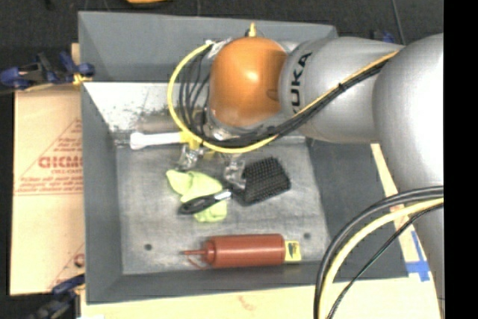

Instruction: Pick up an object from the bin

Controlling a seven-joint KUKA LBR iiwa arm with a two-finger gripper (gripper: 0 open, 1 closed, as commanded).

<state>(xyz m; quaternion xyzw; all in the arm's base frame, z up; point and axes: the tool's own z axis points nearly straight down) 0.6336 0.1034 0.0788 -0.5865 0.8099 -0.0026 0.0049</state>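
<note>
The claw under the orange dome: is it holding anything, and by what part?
Nothing is held; the gripper stands open above a crumpled yellow-green thing.

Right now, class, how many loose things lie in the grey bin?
4: a white stick at the back left, a yellow-green cloth mid-bin, a black brush to its right, a red-brown bottle along the front. The arm may hide others.

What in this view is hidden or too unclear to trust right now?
White handle: right end hidden under the arm's yellow cable.
Black brush: left edge behind the gripper.
Yellow-green lump beside it: kind unclear; whether the fingers touch it cannot be told.
</note>
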